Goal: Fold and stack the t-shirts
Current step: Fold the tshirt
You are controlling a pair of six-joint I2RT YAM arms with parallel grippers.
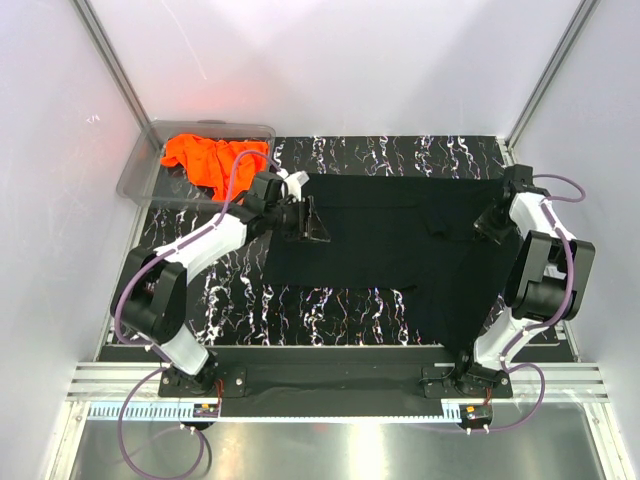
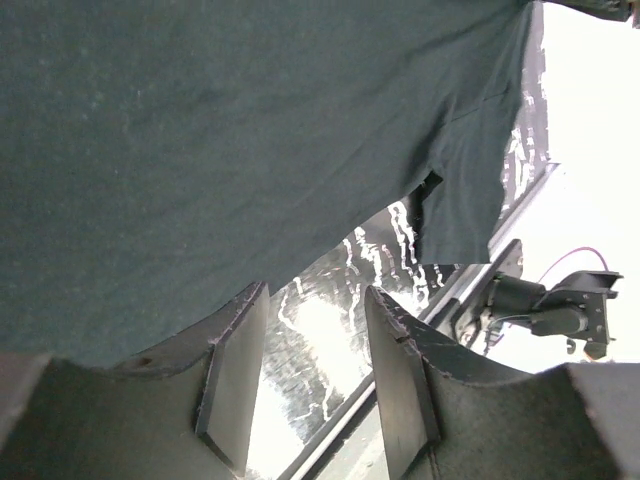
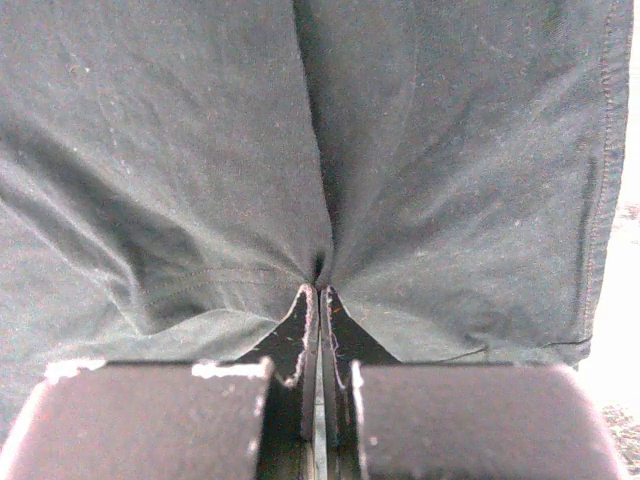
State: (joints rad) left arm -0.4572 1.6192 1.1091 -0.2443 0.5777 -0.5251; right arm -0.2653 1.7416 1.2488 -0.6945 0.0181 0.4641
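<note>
Two tees in view. Black t-shirt spread across the marbled table. Right gripper clamped tight on a pinch of its fabric near the shirt's right side. Left gripper at the shirt's left edge, fingers apart, nothing between them; cloth edge just beyond the tips. Orange t-shirt crumpled in the clear bin, far left corner.

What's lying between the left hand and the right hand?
The black t-shirt, spread over the marbled table, fills that stretch in the top external view. The right hand pinches its fabric; the left hand is open at its edge.
</note>
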